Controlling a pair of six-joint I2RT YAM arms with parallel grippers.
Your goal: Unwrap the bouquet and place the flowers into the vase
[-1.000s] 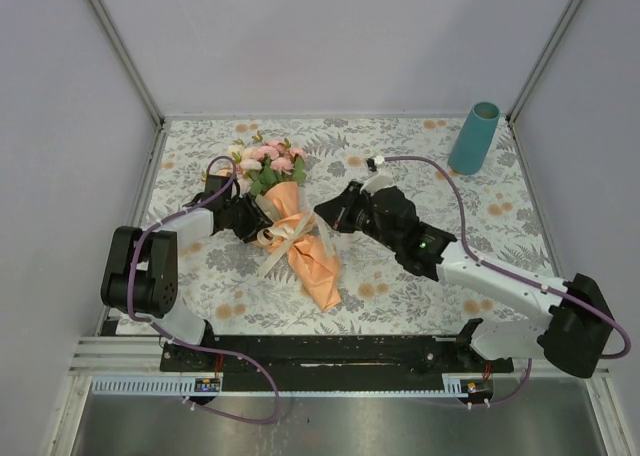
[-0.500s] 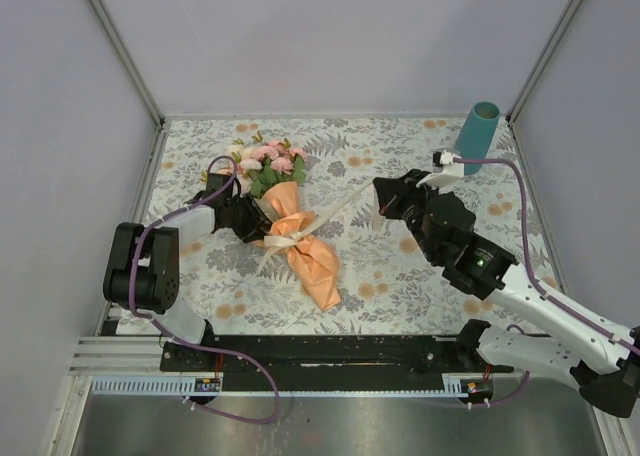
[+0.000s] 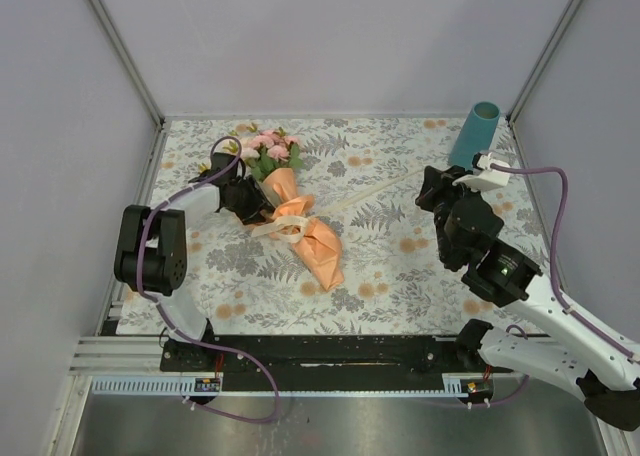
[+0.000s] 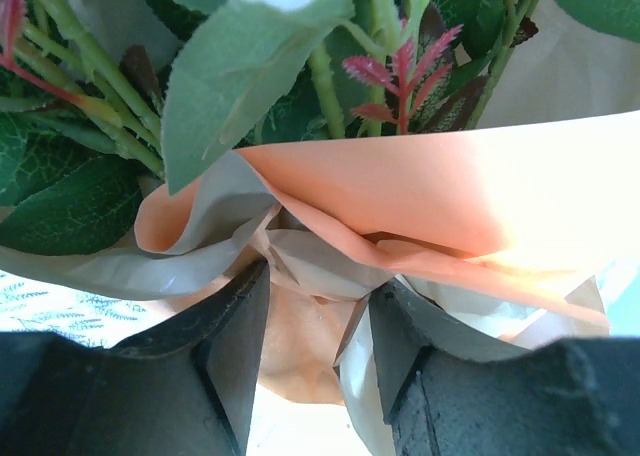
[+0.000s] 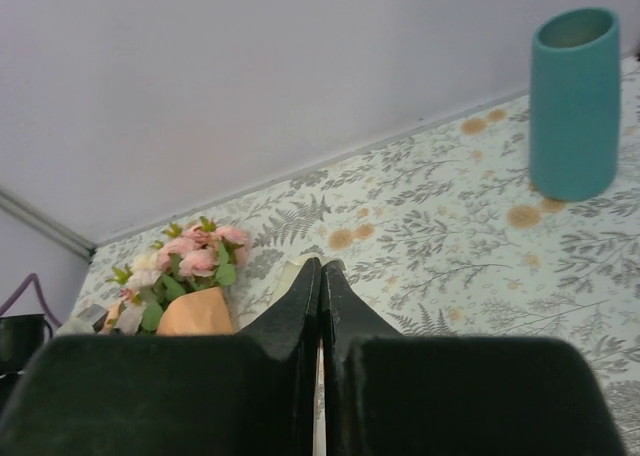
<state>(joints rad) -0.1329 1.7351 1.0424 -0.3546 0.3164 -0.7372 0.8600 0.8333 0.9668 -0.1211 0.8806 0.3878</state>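
From above, the bouquet [image 3: 315, 251] lies left of centre on the desk [image 3: 400, 266], blooms toward the far left corner. The left gripper [image 3: 248, 202] is at its neck. The right gripper [image 3: 430, 186], closed, pinches a cream ribbon [image 3: 370, 194] stretched from the wrap. The vase [image 3: 474, 136] stands upright at the far right.

Left wrist: fingers [image 4: 235, 346] apart, wrap folds between them; whether they squeeze, I cannot tell.

Right wrist: fingers pressed together.

The bouquet [image 3: 315, 251] is showing matt, creased tan-orange paper; the cream ribbon [image 3: 365, 194] is looking thin and smooth. The vase [image 3: 473, 138] is looking smooth and matt. The left pincer [image 4: 322, 281] is showing matt black plastic. A printed cloth [image 3: 400, 276] is lying underneath.
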